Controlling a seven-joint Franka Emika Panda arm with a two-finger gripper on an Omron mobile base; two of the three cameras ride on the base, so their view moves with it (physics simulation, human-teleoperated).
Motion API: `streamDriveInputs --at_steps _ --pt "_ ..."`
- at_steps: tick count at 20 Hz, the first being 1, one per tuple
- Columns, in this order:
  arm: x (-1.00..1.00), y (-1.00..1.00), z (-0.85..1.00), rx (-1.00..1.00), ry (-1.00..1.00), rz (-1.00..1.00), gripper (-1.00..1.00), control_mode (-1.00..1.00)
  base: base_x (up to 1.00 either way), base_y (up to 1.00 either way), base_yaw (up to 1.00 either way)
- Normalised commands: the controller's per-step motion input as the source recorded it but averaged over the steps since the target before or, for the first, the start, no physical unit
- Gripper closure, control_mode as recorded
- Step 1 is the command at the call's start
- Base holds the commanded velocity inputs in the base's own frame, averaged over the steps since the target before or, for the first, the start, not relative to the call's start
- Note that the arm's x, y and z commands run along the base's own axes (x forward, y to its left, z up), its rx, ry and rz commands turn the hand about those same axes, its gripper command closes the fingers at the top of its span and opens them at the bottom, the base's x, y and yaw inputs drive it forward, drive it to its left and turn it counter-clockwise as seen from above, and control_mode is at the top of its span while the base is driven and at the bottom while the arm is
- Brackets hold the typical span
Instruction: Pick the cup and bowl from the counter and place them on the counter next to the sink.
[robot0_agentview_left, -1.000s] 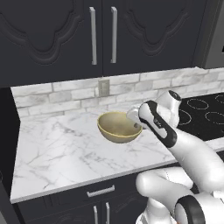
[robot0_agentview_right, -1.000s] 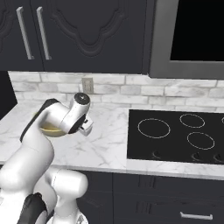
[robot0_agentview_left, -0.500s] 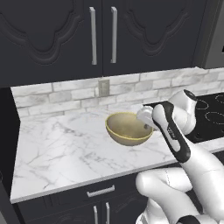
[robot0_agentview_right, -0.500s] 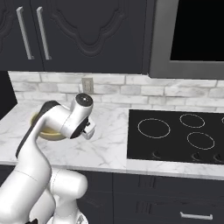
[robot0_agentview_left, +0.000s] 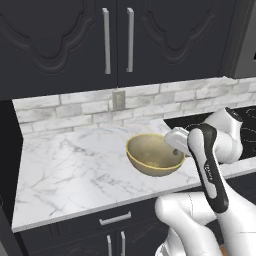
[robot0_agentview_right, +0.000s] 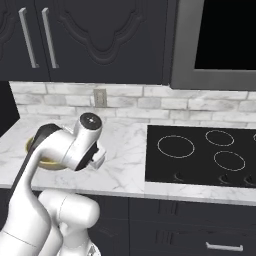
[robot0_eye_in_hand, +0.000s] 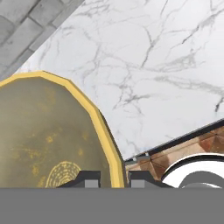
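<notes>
The tan-gold bowl (robot0_agentview_left: 152, 156) hangs low over the white marble counter (robot0_agentview_left: 65, 170), close to its front edge. My gripper (robot0_agentview_left: 176, 142) is shut on the bowl's right rim. In the hand view the yellow rim of the bowl (robot0_eye_in_hand: 52, 131) passes between my two fingertips (robot0_eye_in_hand: 89, 178), one inside the bowl and one outside. From the right base view the bowl (robot0_agentview_right: 46, 161) peeks out behind my forearm, with the gripper (robot0_agentview_right: 98, 158) just right of it. The cup and the sink are out of view.
A black cooktop (robot0_agentview_right: 200, 155) with ring marks lies to the right of the marble counter (robot0_agentview_right: 125, 150). A grey brick backsplash with an outlet (robot0_agentview_left: 118, 100) runs along the wall under dark cabinets. Past the counter's front edge (robot0_eye_in_hand: 175, 140) the brown floor shows.
The gripper has carried the bowl over the counter, nearer the front edge. The grip on the rim is unchanged.
</notes>
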Motion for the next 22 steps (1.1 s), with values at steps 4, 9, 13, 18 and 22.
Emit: streamDriveInputs --at_steps 4,9,13,18,22 --pt "-0.33 0.00 0.01 0.00 0.00 0.00 1.00 -1.00 0.00 0.00 0.00" --pt "0.00 0.00 0.00 0.00 0.00 0.00 1.00 -1.00 0.00 0.00 0.00" --pt "0.00 0.00 0.00 0.00 0.00 0.00 1.00 -1.00 0.00 0.00 0.00" --pt "0.00 0.00 0.00 0.00 0.00 0.00 1.00 1.00 0.00 0.00 0.00" --pt "0.00 0.00 0.00 0.00 0.00 0.00 1.00 1.00 -0.19 0.00 0.00"
